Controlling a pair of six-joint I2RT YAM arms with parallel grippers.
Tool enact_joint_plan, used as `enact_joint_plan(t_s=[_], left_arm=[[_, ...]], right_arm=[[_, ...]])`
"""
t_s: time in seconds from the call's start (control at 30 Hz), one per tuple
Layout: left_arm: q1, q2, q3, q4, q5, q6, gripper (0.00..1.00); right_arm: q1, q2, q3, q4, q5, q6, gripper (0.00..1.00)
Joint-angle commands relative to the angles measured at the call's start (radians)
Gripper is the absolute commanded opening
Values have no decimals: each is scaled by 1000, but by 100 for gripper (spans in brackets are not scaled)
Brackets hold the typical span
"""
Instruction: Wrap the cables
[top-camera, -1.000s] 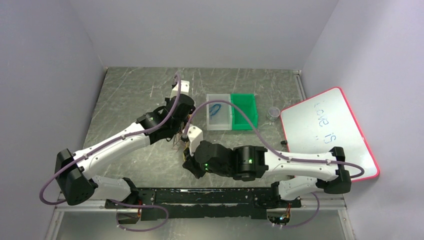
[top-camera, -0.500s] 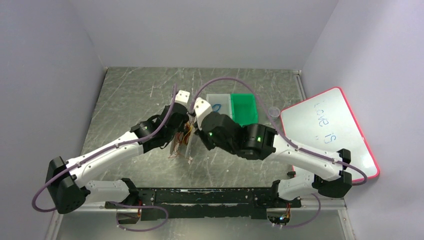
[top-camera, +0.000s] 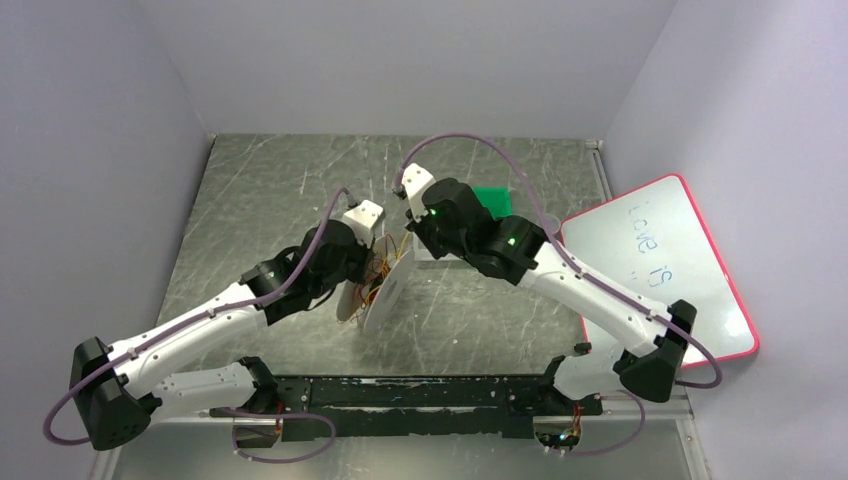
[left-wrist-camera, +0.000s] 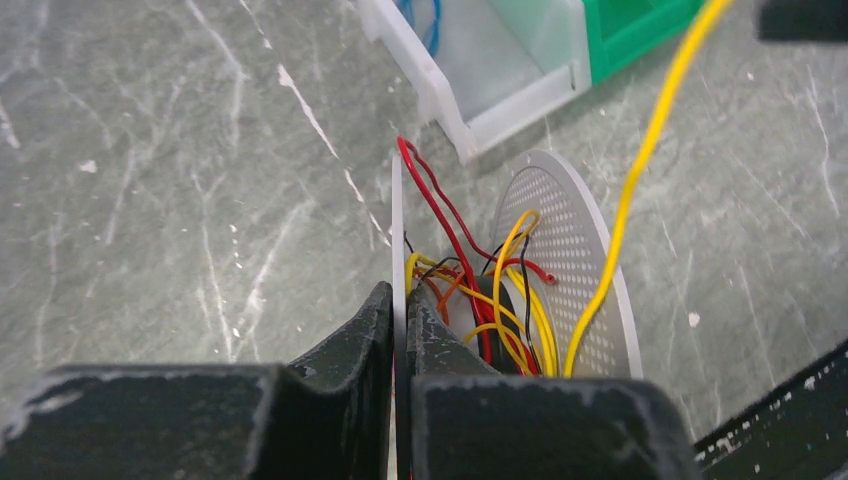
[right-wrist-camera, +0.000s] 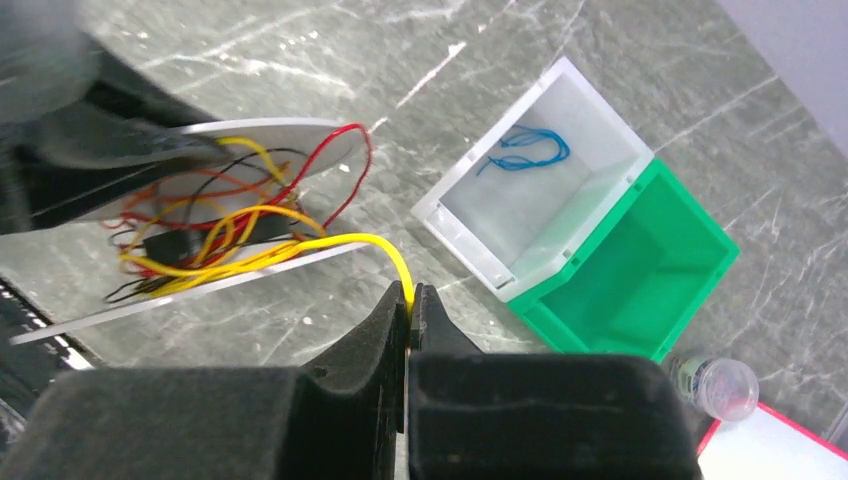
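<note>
The left gripper (left-wrist-camera: 398, 305) pinches a white disc (left-wrist-camera: 397, 220) edge-on, jaws nearly closed. The right gripper (right-wrist-camera: 411, 298) clamps a yellow strand of the cables (right-wrist-camera: 350, 238) at its jaw tips.

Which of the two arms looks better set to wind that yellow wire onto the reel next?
Right, probably. The right gripper is shut on the yellow cable leading to the reel, while the left gripper is clamped on the reel's flange, holding it steady.
</note>
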Motion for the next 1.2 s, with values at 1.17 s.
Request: enact_joint_plan(t_s=[1.17], left_arm=[[-1,-325,-31,184,360,-170,7]], right_arm=[[-362,-299,-810,743,-851,257,0]])
